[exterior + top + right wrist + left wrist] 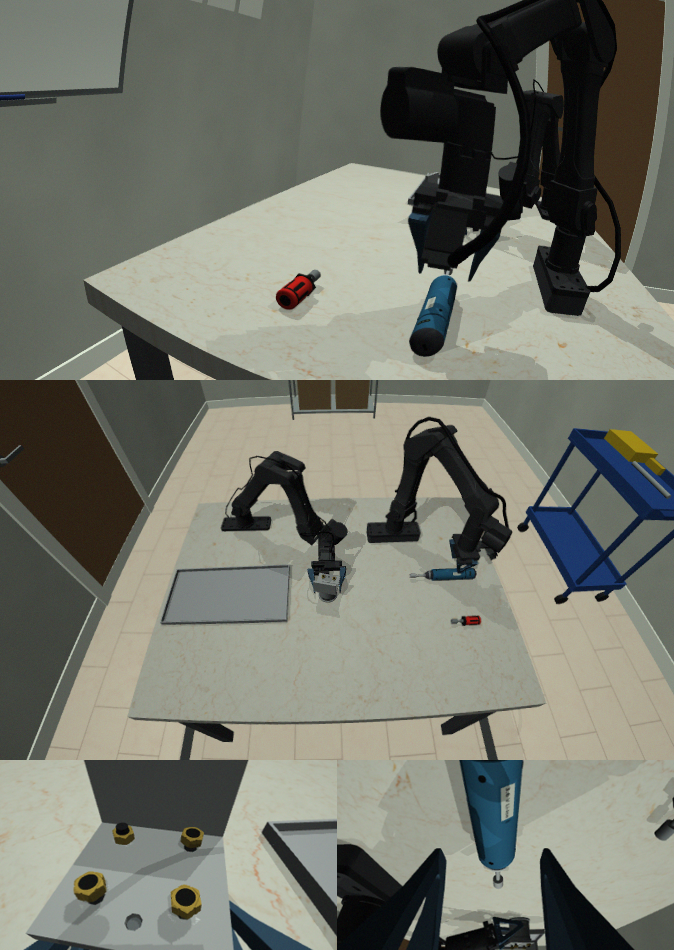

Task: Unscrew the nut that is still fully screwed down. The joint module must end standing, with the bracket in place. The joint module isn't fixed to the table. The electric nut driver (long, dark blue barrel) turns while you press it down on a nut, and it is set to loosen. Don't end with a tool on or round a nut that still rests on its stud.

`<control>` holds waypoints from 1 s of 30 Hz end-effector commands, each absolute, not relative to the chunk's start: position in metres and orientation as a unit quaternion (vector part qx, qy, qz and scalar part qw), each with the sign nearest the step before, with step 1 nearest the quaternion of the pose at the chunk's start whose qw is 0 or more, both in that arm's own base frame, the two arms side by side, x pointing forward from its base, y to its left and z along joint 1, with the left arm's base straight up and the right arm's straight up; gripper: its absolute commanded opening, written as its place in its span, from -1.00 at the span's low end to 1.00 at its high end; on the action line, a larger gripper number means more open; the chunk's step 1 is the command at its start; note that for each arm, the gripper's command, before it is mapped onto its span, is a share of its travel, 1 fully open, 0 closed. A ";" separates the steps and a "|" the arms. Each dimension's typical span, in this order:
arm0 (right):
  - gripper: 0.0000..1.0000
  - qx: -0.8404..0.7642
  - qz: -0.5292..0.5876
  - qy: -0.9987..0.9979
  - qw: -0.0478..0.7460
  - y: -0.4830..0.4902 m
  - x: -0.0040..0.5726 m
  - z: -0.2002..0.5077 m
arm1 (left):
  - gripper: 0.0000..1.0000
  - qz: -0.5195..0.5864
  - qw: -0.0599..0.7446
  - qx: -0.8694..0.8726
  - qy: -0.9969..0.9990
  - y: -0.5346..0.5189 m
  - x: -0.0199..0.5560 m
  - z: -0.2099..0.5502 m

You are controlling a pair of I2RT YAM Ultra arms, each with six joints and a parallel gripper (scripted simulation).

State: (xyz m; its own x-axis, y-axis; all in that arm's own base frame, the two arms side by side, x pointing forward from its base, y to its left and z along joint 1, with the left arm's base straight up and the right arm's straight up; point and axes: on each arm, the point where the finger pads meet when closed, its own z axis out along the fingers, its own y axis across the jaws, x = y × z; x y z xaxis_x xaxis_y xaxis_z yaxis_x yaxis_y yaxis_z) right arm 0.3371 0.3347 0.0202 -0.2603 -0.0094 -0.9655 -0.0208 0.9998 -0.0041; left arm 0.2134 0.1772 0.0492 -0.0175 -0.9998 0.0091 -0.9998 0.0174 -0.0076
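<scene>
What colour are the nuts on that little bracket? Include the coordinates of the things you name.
Brassy gold: the nuts [185, 906] have that colour all over, best seen in the right wrist view.
</scene>
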 end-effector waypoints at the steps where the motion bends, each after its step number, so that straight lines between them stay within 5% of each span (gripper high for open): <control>1: 0.72 0.002 0.015 0.787 0.617 0.344 0.344 0.034 | 0.30 0.000 -0.006 0.703 -0.712 0.179 0.214 0.053; 7: 0.72 0.003 0.016 0.786 0.618 0.344 0.345 0.035 | 0.30 0.000 -0.006 0.703 -0.712 0.179 0.214 0.053; 8: 0.49 0.004 0.017 0.786 0.618 0.344 0.345 0.036 | 0.30 0.000 -0.006 0.703 -0.712 0.179 0.214 0.053; 24: 0.49 0.004 0.017 0.786 0.618 0.344 0.345 0.036 | 0.30 0.000 -0.006 0.703 -0.712 0.179 0.214 0.053; 25: 0.26 0.004 0.017 0.786 0.618 0.344 0.345 0.036 | 0.30 0.000 -0.006 0.703 -0.712 0.179 0.214 0.053; 30: 0.26 0.004 0.017 0.786 0.618 0.344 0.345 0.036 | 0.30 0.000 -0.006 0.703 -0.712 0.179 0.214 0.053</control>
